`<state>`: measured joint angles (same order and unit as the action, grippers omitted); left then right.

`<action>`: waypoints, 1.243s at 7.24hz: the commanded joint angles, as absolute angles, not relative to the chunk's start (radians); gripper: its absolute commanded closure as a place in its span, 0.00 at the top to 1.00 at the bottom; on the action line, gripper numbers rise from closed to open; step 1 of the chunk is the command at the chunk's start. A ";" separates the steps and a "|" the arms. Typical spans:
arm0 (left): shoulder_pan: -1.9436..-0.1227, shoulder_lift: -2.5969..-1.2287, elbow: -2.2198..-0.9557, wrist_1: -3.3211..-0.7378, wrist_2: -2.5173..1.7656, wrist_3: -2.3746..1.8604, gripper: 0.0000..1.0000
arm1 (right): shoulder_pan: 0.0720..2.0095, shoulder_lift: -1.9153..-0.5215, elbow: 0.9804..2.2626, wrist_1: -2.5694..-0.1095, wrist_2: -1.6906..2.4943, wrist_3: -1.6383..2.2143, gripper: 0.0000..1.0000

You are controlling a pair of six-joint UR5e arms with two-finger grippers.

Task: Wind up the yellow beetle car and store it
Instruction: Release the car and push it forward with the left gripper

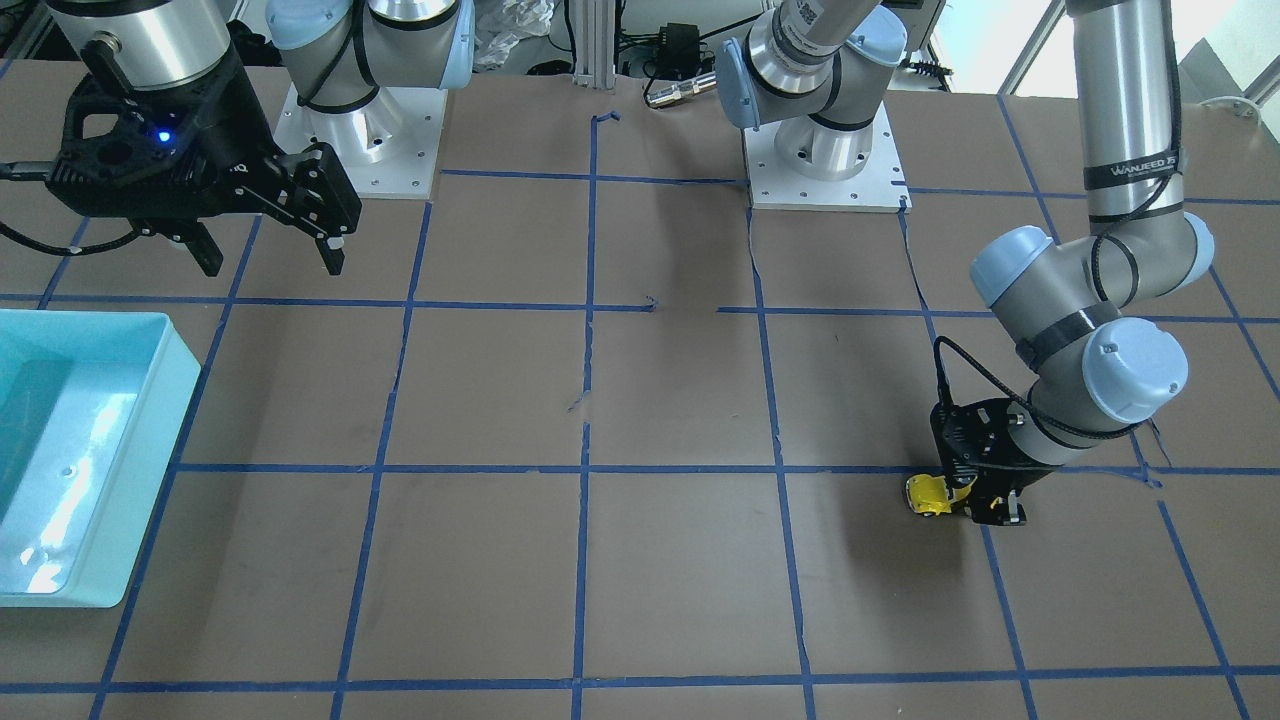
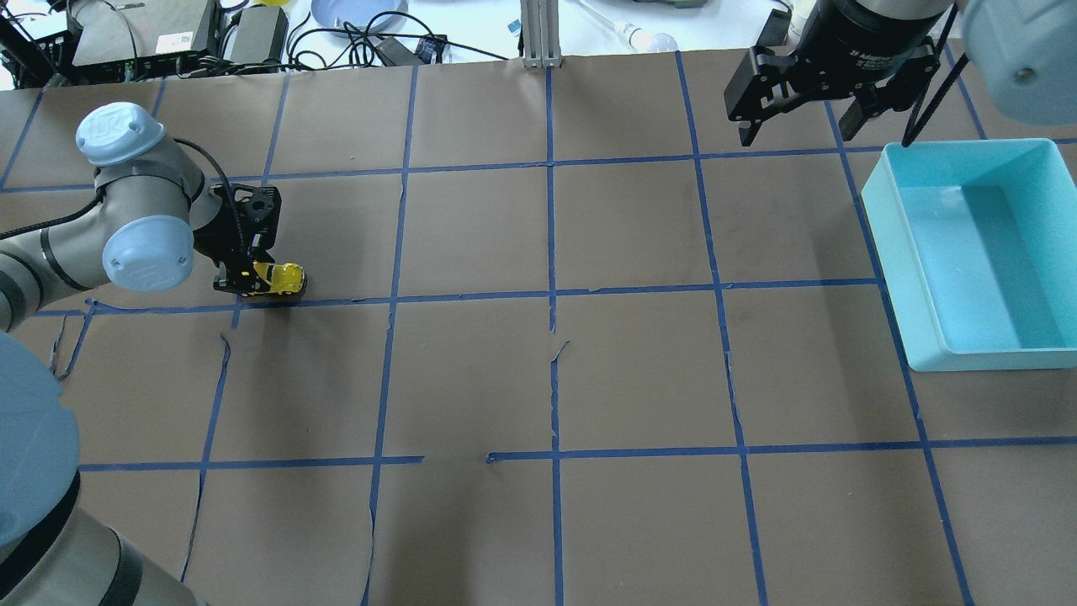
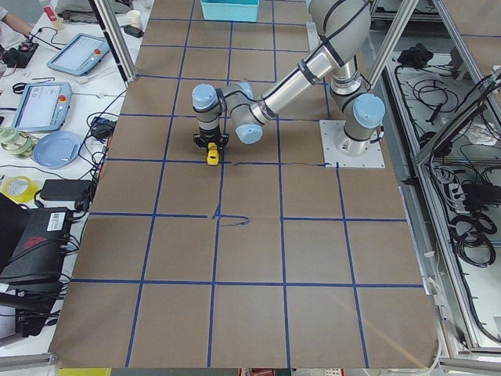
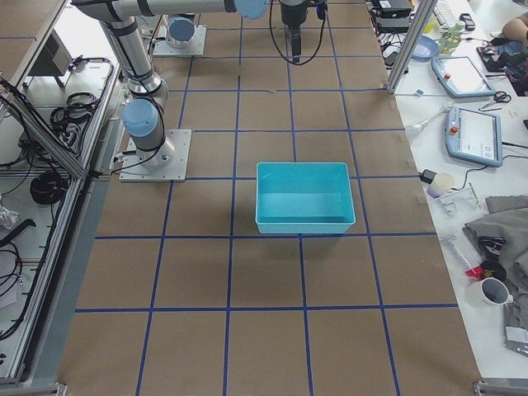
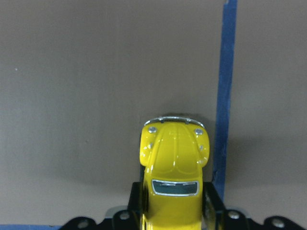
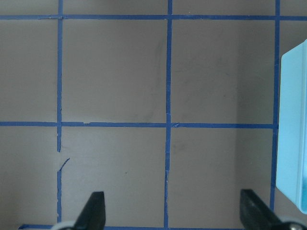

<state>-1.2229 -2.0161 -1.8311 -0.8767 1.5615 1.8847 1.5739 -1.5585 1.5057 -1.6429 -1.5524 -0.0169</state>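
Note:
The yellow beetle car (image 2: 282, 277) sits low on the brown table, on a blue tape line at my left side. My left gripper (image 2: 249, 282) is shut on the car's rear half, its nose sticking out. It shows in the front-facing view (image 1: 932, 494), in the exterior left view (image 3: 211, 153) and in the left wrist view (image 5: 174, 165), where the hood and windscreen point away from the fingers. My right gripper (image 2: 799, 105) hangs open and empty high over the far right of the table, next to the teal bin (image 2: 1043, 249). Its fingers (image 6: 95, 211) frame bare table.
The teal bin is open-topped and shows in the front-facing view (image 1: 150, 440) and the exterior right view (image 4: 266, 223). Blue tape lines (image 2: 551, 295) grid the brown paper. Cables, tablets and clutter lie beyond the table's edges.

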 commanded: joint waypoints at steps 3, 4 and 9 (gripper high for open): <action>-1.212 -2.000 -1.827 -0.876 1.559 1.878 0.94 | 1.574 -1.559 1.506 -1.643 -1.551 -0.017 1.00; -1.221 -1.993 -1.827 -0.877 1.560 1.875 0.95 | 1.574 -1.559 1.506 -1.643 -1.552 -0.017 1.00; -1.294 -1.913 -1.819 -0.935 1.562 1.731 0.95 | 1.574 -1.559 1.506 -1.643 -1.552 -0.017 1.00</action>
